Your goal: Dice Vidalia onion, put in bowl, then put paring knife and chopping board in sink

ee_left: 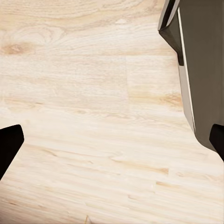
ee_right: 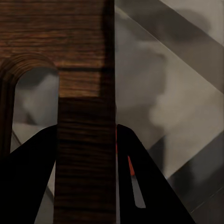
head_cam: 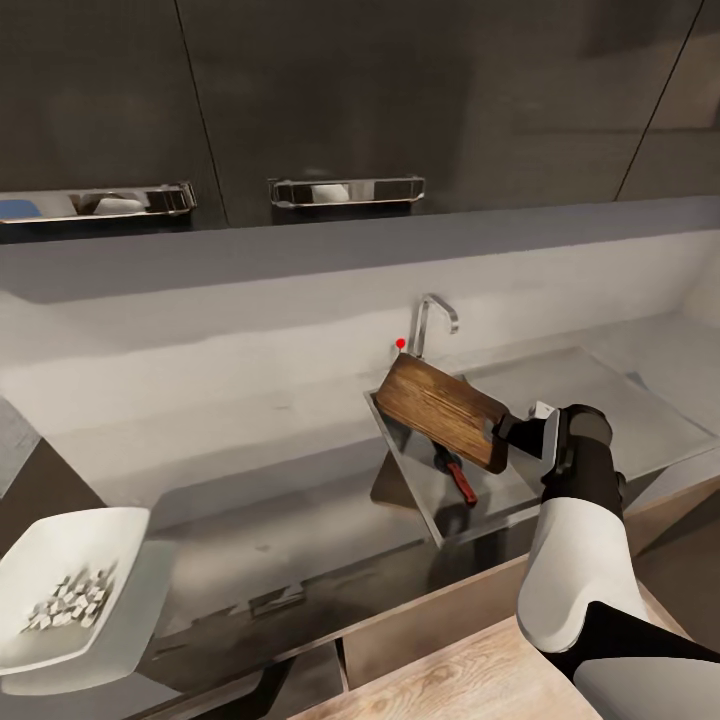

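Note:
My right gripper [head_cam: 512,431] is shut on the handle end of the dark wooden chopping board [head_cam: 443,409], which hangs tilted over the steel sink [head_cam: 408,462]. In the right wrist view the board [ee_right: 85,70] sits clamped between the two black fingers [ee_right: 28,186]. Below it, the paring knife [head_cam: 460,481] lies in the basin, and its red-orange handle [ee_right: 131,166] peeks out beside a finger. At the far left, the white bowl [head_cam: 35,553] on the grey countertop [head_cam: 250,470] holds the diced onion [head_cam: 72,601]. My left gripper [ee_left: 112,142] is open over the light wood floor.
The chrome tap [head_cam: 436,314] with its red knob [head_cam: 401,343] stands behind the sink, and a flat drainboard [head_cam: 610,395] lies to the right. Dark wall cabinets [head_cam: 330,100] hang above. A dark cabinet side [ee_left: 203,70] is close to the left gripper.

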Motion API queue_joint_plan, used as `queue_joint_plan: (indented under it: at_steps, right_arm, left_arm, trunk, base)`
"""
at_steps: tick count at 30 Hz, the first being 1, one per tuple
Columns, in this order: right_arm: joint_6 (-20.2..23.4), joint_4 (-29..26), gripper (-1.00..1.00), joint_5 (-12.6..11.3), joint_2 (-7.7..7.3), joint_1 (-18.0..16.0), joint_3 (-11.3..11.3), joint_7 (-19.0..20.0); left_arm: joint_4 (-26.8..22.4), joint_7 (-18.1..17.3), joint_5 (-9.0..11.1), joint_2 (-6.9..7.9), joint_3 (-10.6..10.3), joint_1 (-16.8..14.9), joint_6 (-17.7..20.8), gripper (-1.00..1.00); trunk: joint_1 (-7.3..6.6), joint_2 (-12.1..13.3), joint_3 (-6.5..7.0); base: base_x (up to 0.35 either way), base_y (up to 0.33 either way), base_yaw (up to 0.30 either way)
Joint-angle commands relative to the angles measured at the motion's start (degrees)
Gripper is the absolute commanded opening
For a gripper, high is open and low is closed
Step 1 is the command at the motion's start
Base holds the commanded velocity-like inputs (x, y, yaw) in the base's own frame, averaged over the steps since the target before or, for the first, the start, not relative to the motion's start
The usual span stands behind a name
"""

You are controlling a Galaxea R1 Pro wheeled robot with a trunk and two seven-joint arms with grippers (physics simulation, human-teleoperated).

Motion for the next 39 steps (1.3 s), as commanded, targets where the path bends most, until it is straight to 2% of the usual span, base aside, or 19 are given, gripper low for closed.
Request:
queue_joint_plan:
  at_steps: [1, 6, 16, 23, 32, 39]
  right_arm:
    - [0.2, -0.1, -1.0, 0.5, 0.06, -0.1, -0.2, 0.5]
    - [0.2, -0.1, -1.0, 0.5, 0.06, -0.1, -0.2, 0.5]
    - [0.2, -0.1, -1.0, 0.5, 0.06, -0.1, -0.2, 0.5]
    - [0.2, 0.0, -1.0, 0.5, 0.06, -0.1, -1.5, 0.5]
    - [0.2, 0.0, -1.0, 0.5, 0.06, -0.1, -1.8, 0.5]
    - [0.2, 0.0, -1.0, 0.5, 0.06, -0.1, -3.5, 0.5]
  left_arm:
    - [-0.3, 0.3, 0.4, 0.05, -0.4, -0.1, -0.5, 1.0]
    - [-0.3, 0.3, 0.4, 0.07, -0.4, -0.1, -0.4, 1.0]
    - [-0.3, 0.3, 0.4, 0.07, -0.4, -0.1, -0.4, 1.0]
    - [-0.3, 0.3, 0.4, 0.05, -0.4, -0.1, -0.4, 1.0]
    - [-0.3, 0.3, 0.4, 0.03, -0.4, -0.1, -0.4, 1.0]
    - [-0.3, 0.3, 0.4, 0.03, -0.4, -0.1, -0.4, 1.0]
  trunk:
    - [0.04, -0.1, -0.12]
    - [0.04, -0.1, -0.12]
    - [0.04, -0.1, -0.12]
    - [0.04, -0.1, -0.12]
    - [0.04, -0.1, -0.12]
    - [0.04, -0.1, -0.12]
  base:
    - [0.0, 0.0, 0.0]
    - [0.0, 0.007, -0.091]
    - [0.0, 0.056, -0.248]
    - [0.003, 0.01, -0.03]
    - [0.091, 0.205, -0.001]
    - [0.011, 0.021, 0.0]
